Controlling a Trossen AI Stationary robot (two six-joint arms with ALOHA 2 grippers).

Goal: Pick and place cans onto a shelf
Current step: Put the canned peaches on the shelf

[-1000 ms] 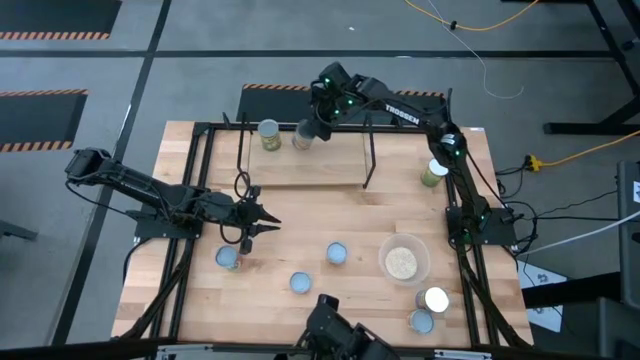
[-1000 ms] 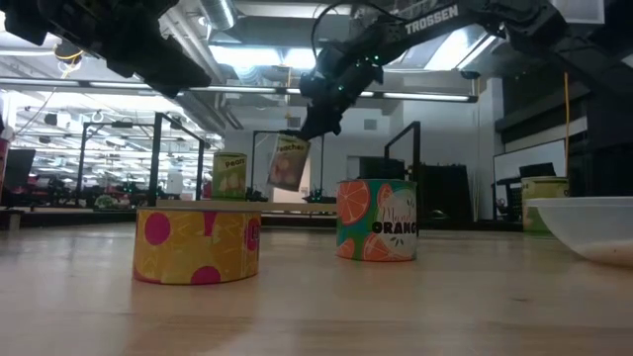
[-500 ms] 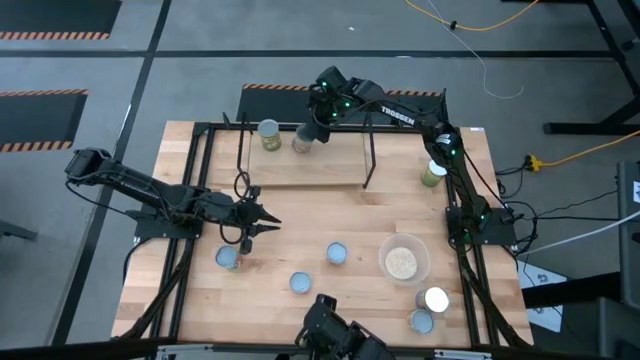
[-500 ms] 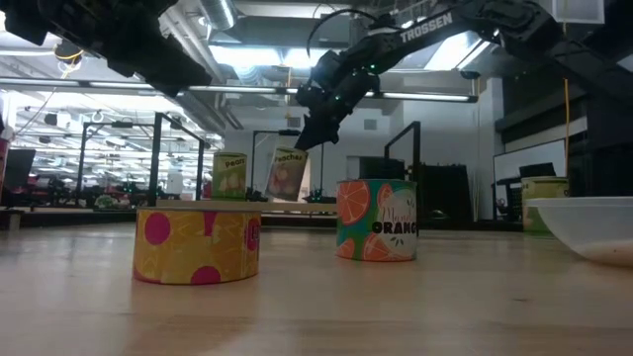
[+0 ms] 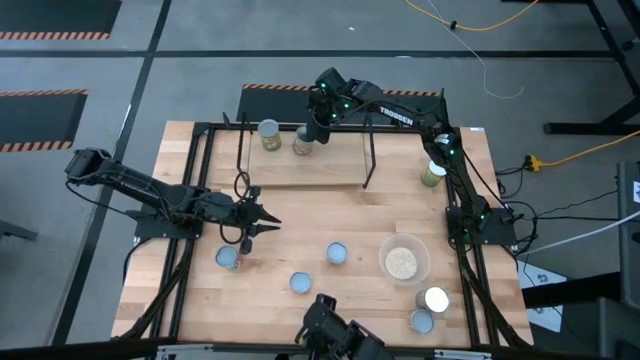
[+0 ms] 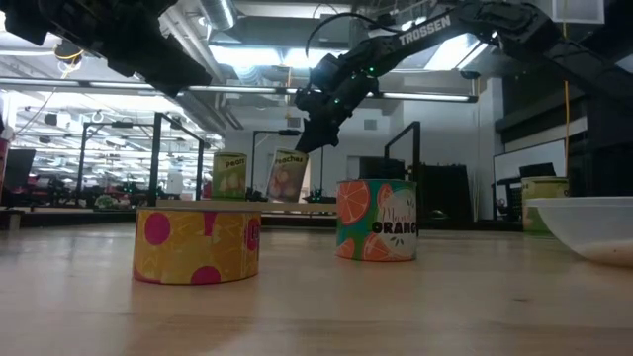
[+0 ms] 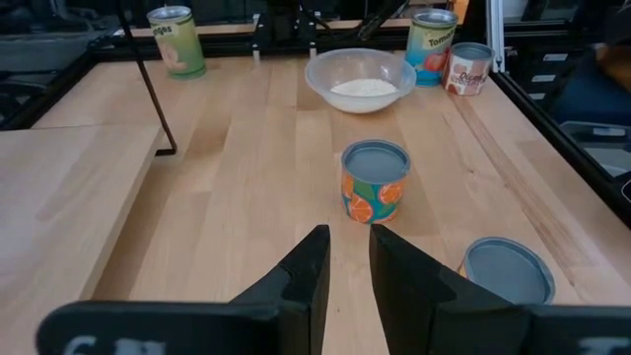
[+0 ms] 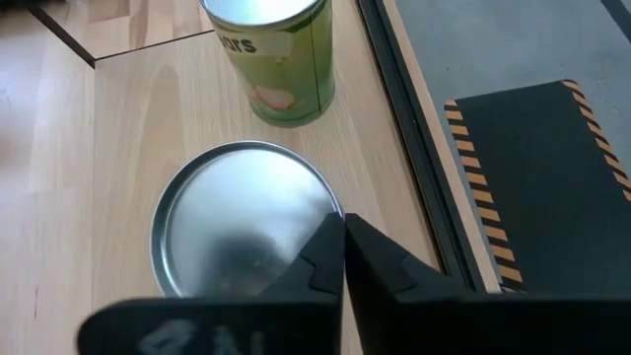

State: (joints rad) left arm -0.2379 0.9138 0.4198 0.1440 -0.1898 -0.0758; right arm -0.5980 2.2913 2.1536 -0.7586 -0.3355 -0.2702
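High view is showing the wooden surface (image 5: 300, 210) carrying the shelf (image 5: 305, 172) at its far side, with the right arm reaching over the pale board. The right gripper (image 5: 311, 133) is sitting at a peach can (image 5: 301, 143) on that board, just beside a green-labelled can (image 5: 268, 133). Right wrist view is putting the two dark fingers (image 8: 335, 258) pressed together over the peach can's silver lid (image 8: 242, 222), so whether they are actually clamping its rim is hard to tell; the can's body is hidden beneath the lid. Low view is showing this can (image 6: 287, 175) tilting slightly, its base lost behind the board edge. The left gripper (image 5: 262, 222) is hovering with fingers slightly parted over the near left, close to a pale blue-topped can (image 5: 228, 258).
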